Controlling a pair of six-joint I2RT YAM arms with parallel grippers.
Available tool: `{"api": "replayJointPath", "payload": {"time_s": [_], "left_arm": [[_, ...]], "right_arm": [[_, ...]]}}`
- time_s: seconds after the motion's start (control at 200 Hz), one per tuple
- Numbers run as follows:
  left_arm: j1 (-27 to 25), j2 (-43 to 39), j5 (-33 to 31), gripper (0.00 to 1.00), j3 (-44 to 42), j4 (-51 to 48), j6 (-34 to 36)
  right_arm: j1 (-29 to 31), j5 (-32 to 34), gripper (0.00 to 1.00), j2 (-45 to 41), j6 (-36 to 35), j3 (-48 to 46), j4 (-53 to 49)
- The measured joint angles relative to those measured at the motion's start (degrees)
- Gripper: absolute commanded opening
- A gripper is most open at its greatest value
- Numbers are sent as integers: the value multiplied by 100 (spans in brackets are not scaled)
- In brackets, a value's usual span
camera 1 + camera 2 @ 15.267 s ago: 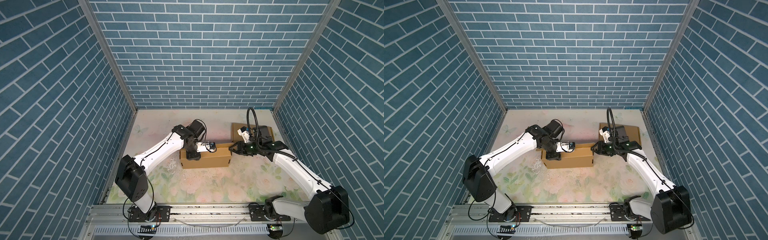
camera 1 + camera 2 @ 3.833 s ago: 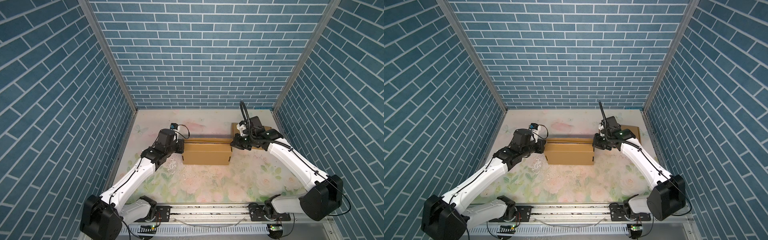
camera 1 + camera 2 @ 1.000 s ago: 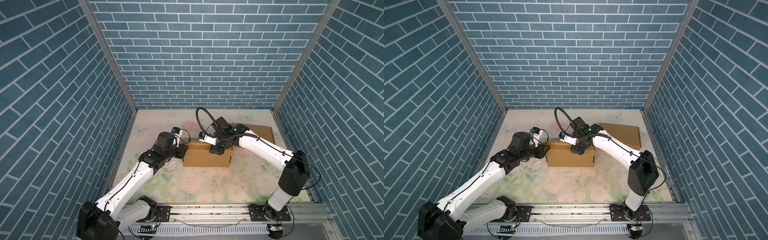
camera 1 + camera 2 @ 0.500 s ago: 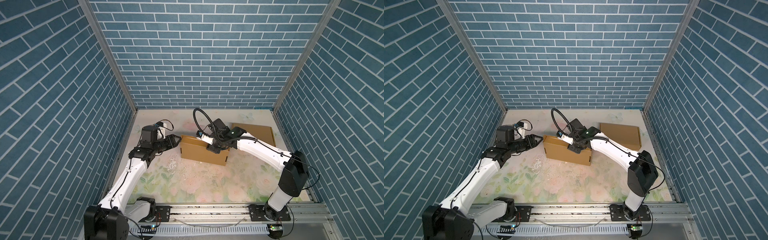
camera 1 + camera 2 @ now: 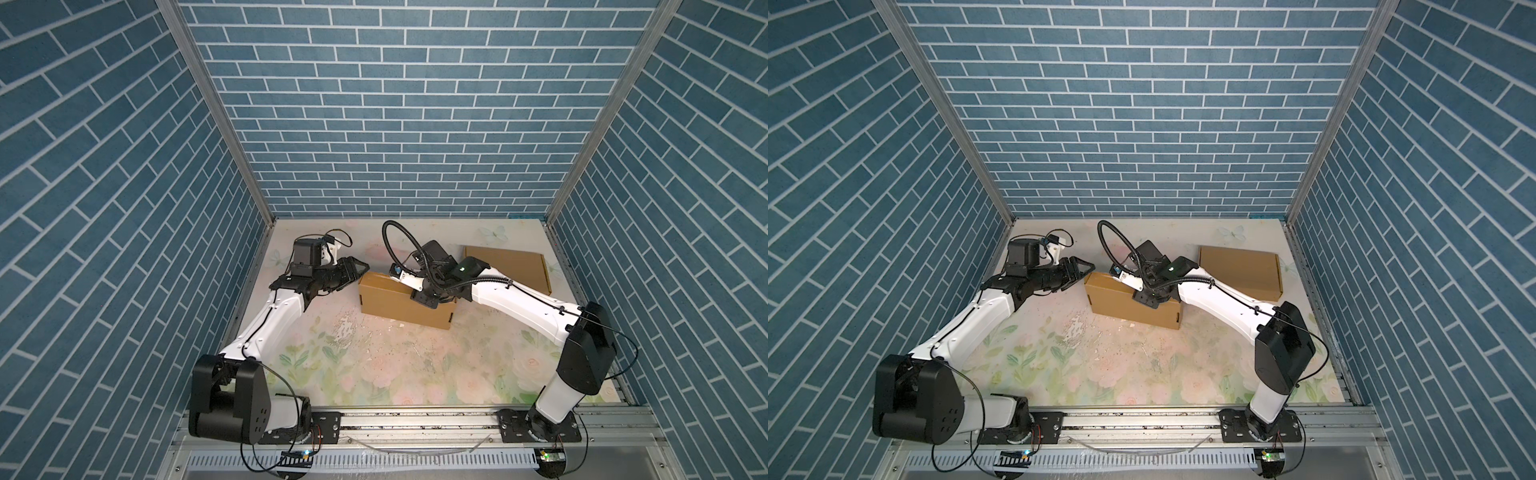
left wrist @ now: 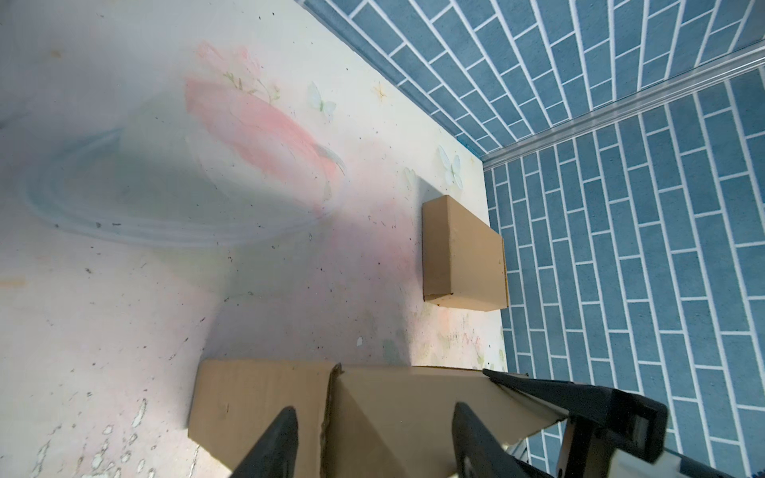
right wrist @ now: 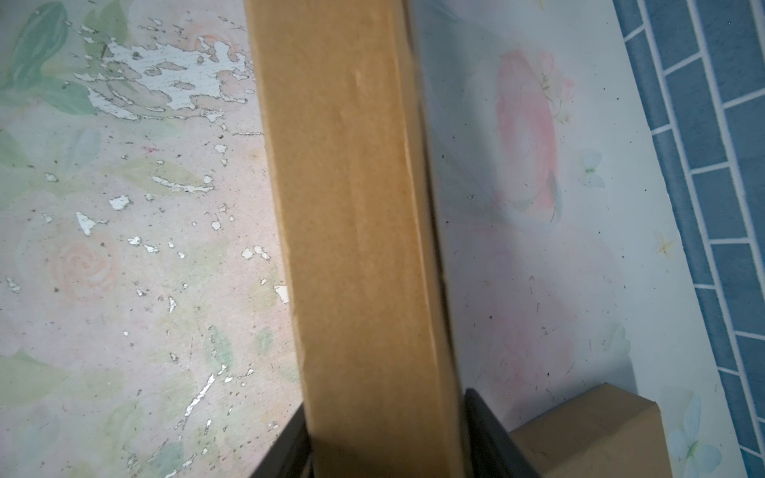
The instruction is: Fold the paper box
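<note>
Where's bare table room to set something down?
Widest: between the paper box and the front rail. Narrower: along the back wall, beside the folded box. Crowded: the paper box, between left gripper and right gripper.

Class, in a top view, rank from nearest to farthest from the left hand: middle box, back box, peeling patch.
1. middle box, right beside the left hand.
2. peeling patch, toward the front.
3. back box, far right.
</note>
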Motion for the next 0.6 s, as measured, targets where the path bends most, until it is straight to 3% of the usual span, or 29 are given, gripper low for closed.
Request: {"api": "replayJointPath", "payload": {"time_s": [0.105, 0.335, 0.6], "left_arm": [[2, 26, 35, 57, 44, -79, 138], [87, 7, 195, 44, -70, -140, 409], [326, -48, 275, 43, -293, -129, 459]], "right_arm": [[7, 2, 51, 0, 15, 0, -2], [11, 7, 51, 2, 22, 0, 2], [50, 44, 52, 7, -15, -7, 11]]}}
